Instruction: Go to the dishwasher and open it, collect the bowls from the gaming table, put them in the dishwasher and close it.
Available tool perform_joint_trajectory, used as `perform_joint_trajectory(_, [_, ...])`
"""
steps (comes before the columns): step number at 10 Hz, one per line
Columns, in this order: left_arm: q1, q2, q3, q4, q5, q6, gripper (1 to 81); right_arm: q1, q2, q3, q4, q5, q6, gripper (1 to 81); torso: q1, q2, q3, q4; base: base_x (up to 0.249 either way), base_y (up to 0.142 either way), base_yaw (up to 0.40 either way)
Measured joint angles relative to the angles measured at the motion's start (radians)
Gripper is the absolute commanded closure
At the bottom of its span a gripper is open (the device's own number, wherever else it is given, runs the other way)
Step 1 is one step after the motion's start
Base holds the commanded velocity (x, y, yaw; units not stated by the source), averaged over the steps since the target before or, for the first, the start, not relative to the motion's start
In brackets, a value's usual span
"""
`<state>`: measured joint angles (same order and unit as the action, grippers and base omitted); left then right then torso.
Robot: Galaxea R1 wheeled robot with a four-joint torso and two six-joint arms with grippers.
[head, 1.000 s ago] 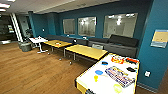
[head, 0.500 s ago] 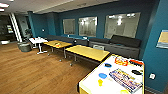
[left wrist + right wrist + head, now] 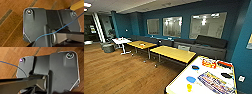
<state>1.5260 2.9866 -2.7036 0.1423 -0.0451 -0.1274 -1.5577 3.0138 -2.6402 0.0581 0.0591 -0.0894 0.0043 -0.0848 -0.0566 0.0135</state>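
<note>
Gaming table: I see its white top (image 3: 182,82) at lower right, near edge facing open wood floor (image 3: 121,72).
Bowls: blue (image 3: 191,79), black (image 3: 195,67) and (image 3: 226,75) on that top, well apart; a yellow item (image 3: 189,87) near the edge.
Room: yellow-topped tables (image 3: 172,53) flank the floor, dark sofa (image 3: 204,45) behind.
Writing: printed sheet (image 3: 214,82) unreadable.
Pincers: I cannot tell either one's state.

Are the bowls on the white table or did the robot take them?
On it: a blue bowl and black bowls lie on the white table.
</note>
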Motion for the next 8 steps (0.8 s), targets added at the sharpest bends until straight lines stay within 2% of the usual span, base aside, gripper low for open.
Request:
perform_joint_trajectory(6, [0.002,-0.001,0.0,0.0,0.0,0.0,1.0,0.0,0.0,0.0,0.0,0.001,0.0,1.0,0.0,0.0,0.0,0.0,0.167,0.102,0.0])
perform_joint_trajectory(8, [-0.004,-0.003,-0.001,0.0,-0.001,0.0,1.0,0.004,0.006,0.001,0.0,0.003,0.0,1.0,0.001,0.0,0.0,0.0,0.136,0.0,0.0])
